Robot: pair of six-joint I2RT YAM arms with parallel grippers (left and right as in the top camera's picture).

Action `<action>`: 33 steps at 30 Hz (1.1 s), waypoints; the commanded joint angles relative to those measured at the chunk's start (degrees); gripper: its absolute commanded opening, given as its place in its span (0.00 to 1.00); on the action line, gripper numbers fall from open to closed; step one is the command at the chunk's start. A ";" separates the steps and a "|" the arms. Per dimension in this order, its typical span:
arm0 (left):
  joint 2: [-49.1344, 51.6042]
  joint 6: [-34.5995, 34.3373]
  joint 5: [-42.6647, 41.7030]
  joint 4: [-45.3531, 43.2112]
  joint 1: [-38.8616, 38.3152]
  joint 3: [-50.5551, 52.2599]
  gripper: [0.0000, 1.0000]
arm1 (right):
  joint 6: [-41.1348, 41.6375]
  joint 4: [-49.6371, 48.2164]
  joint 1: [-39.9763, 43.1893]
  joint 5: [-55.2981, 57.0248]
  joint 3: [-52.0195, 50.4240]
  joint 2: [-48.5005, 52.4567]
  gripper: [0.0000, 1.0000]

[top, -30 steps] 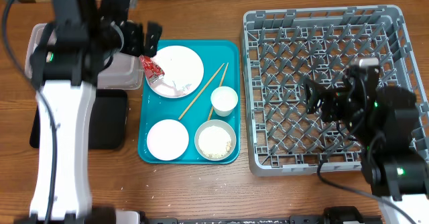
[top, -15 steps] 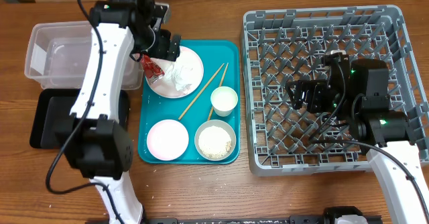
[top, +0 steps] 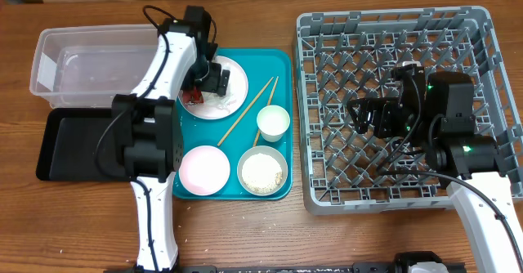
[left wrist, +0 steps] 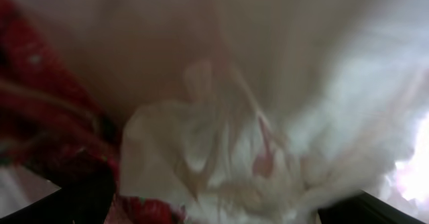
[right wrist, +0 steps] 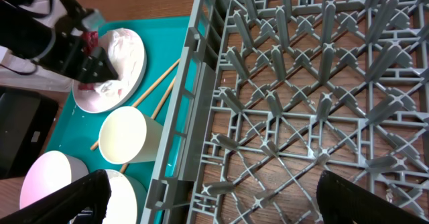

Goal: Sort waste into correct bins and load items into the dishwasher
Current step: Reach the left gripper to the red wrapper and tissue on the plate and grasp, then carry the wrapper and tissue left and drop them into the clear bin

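Though blurred, left gripper (top: 214, 83): grip unreadable; wrapper (left wrist: 40, 117) at 9 o'clock of napkin (left wrist: 214, 160).
Right gripper (right wrist: 214, 200): fingers spread, tips cropped.

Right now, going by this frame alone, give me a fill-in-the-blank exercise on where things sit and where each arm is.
1. The left gripper is down at the plate that carries the red wrapper and a crumpled white ____.
2. The right gripper hangs over the grey ____.
3. The chopsticks lie on a tray coloured ____.
4. Beside the clear tub lies a shallow tray coloured ____.

Missing words: napkin; dish rack; teal; black.
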State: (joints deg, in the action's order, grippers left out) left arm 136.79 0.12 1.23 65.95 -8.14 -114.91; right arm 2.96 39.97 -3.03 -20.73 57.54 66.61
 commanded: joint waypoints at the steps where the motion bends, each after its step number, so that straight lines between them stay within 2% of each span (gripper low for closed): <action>1: 3.45 -0.57 0.63 -0.31 -1.33 -0.90 0.96 | 0.02 -0.20 0.20 -0.39 1.42 0.00 1.00; 3: 5.03 -0.57 0.63 -0.39 -2.14 -0.90 0.92 | 0.02 -0.20 0.20 -0.39 1.42 0.00 1.00; 4: 5.95 -0.57 0.63 -0.44 -2.86 -0.85 0.75 | 0.04 -0.17 0.20 -0.39 1.42 0.00 1.00; 5: 6.14 -0.57 0.66 -0.44 -3.26 -0.85 0.51 | 0.04 -0.17 0.20 -0.39 1.42 0.00 1.00; 6: 6.14 -0.57 0.66 -0.48 -3.52 -0.85 0.35 | 0.04 -0.20 0.20 -0.39 1.42 0.02 1.00; 7: 6.14 -0.57 0.66 -0.59 -3.54 -0.85 0.04 | 0.02 -0.20 0.20 -0.39 1.42 0.02 1.00; 13: 5.84 -3.45 0.63 3.43 -2.71 -5.73 0.04 | 0.04 -0.17 0.15 -0.44 1.42 0.02 1.00; 21: 5.81 -11.06 0.59 21.38 2.14 -37.42 0.04 | 0.04 -0.20 0.15 -1.51 1.42 0.02 1.00; 23: 5.81 -12.92 0.22 25.09 5.09 -46.31 0.04 | 0.02 -0.22 0.15 -1.49 1.42 0.02 1.00; 25: 5.81 -13.57 0.26 25.90 8.96 -50.25 0.04 | 0.04 -0.42 0.15 -1.46 1.42 0.02 1.00; 33: 5.97 -16.90 0.72 24.81 18.40 -41.16 0.04 | 0.02 -0.44 0.15 -1.46 1.42 0.02 1.00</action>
State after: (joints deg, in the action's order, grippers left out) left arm 142.74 -14.72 1.43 90.63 8.29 -160.38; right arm 2.96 39.90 -3.03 -21.69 57.54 66.65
